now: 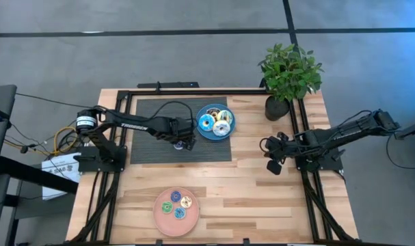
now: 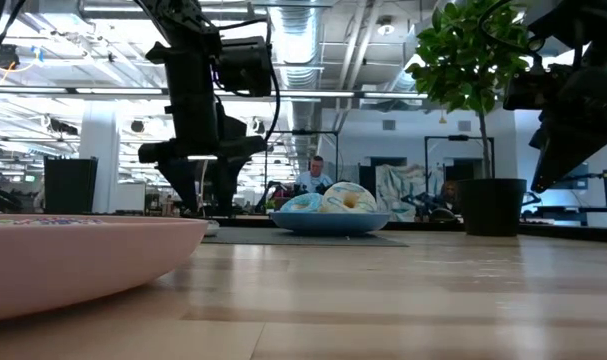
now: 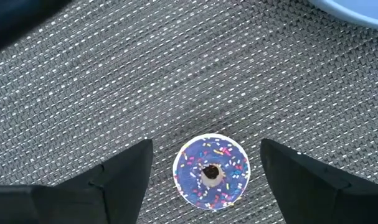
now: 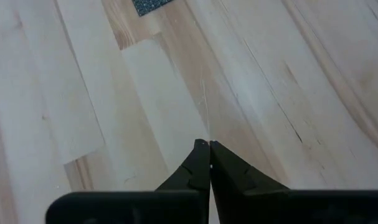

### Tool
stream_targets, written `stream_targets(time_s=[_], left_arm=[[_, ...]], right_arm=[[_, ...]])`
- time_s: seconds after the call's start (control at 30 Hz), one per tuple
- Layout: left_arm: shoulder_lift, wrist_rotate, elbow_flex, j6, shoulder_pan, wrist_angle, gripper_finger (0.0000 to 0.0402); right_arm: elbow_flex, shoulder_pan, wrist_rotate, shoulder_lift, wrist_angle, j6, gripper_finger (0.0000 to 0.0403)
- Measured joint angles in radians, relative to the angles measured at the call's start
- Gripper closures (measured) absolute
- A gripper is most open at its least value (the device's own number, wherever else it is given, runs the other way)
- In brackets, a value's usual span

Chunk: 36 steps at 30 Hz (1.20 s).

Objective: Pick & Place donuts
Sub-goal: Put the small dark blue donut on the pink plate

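Note:
A small purple donut [image 3: 210, 171] with coloured sprinkles lies flat on the dark woven mat [image 1: 152, 147]. My left gripper [image 3: 206, 144] hangs over it, open, one finger on either side and a gap at each. Larger donuts lie on the blue plate [image 1: 202, 132]: a cyan one [image 1: 207, 122], two cream ones [image 1: 224, 120] and a dark brown one [image 1: 212, 109]. The pink plate [image 1: 159, 217] holds small green [image 1: 166, 207], tan [image 1: 186, 201], blue [image 1: 179, 213] and cyan [image 1: 176, 197] donuts. My right gripper [image 4: 208, 144] is shut, waiting above bare wood near the table's right edge.
A potted plant [image 1: 289, 72] stands at the table's far right corner. The blue plate sits just right of my left gripper [image 1: 182, 142], at the mat's far right corner. The pink plate is near the table's near edge. A black frame [image 1: 310, 198] runs along the table's sides.

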Motion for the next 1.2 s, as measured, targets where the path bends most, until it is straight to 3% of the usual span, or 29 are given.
stream_targets(time_s=[0.53, 0.83, 1.2], left_arm=[[0.000, -0.033, -0.001, -0.001, -0.037, 0.002, 0.0111], [0.096, -0.033, -0.002, -0.074, -0.072, 0.033, 0.0111], [0.107, -0.047, 0.016, -0.104, -0.072, 0.034, 0.0111]], right_arm=[[0.000, 0.000, 0.004, 0.000, 0.000, 0.001, 0.0402], [0.000, 0.000, 0.003, 0.002, 0.000, 0.002, 0.0402], [0.000, 0.000, 0.002, 0.002, 0.000, 0.002, 0.0402]])
